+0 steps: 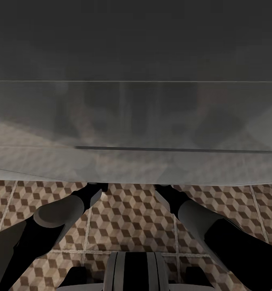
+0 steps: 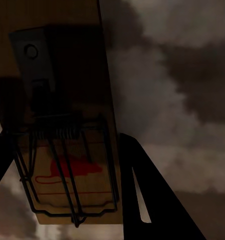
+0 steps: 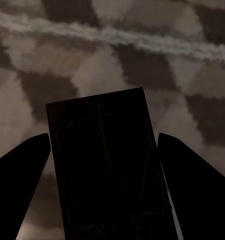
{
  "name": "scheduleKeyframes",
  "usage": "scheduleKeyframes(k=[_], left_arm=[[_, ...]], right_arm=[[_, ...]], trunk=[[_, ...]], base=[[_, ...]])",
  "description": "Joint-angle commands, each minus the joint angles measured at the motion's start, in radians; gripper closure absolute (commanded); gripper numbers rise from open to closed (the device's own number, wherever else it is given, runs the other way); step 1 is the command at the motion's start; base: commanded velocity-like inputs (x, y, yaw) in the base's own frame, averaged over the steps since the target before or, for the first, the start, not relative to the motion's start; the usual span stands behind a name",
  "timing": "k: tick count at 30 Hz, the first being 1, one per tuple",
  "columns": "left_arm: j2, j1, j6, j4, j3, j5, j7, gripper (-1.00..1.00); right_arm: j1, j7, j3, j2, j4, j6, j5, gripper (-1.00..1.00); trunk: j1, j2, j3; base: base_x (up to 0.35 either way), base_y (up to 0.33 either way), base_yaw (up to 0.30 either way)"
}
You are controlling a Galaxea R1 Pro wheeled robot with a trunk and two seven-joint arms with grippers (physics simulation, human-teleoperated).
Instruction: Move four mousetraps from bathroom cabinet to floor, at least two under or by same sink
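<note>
While both arms reach under a grey surface (image 1: 136, 121), each gripper – left gripper (image 2: 67, 165), right gripper (image 3: 102, 165) – holds one mousetrap (image 2: 72, 150) between its fingers, the right one's (image 3: 105, 165) above the bathroom floor (image 3: 142, 55).

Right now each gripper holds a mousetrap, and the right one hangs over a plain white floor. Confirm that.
Not quite. The right gripper holds a dark mousetrap, but the right wrist view shows the bathroom floor beneath it printed with brown and beige cubes, not plain white. The rest stands: the left gripper holds a wooden mousetrap.
</note>
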Motion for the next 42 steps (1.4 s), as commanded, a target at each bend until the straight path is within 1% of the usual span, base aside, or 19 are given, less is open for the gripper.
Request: scheduleKeyframes(k=[1, 42], left_arm=[[-0.001, 0.032, 0.003, 0.0, 0.004, 0.004, -0.001, 1.0], [0.001, 0.032, 0.003, 0.0, 0.004, 0.004, -0.001, 1.0]], right_arm=[[-0.001, -0.005, 0.008, 0.0, 0.0, -0.003, -0.011, 1.0], [0.001, -0.005, 0.011, 0.001, 0.0, -0.001, -0.009, 1.0]], trunk=[[0.022, 0.0, -0.001], [0.022, 0.0, -0.001]], base=[[0.0, 0.0, 0.0], [0.0, 0.0, 0.0]])
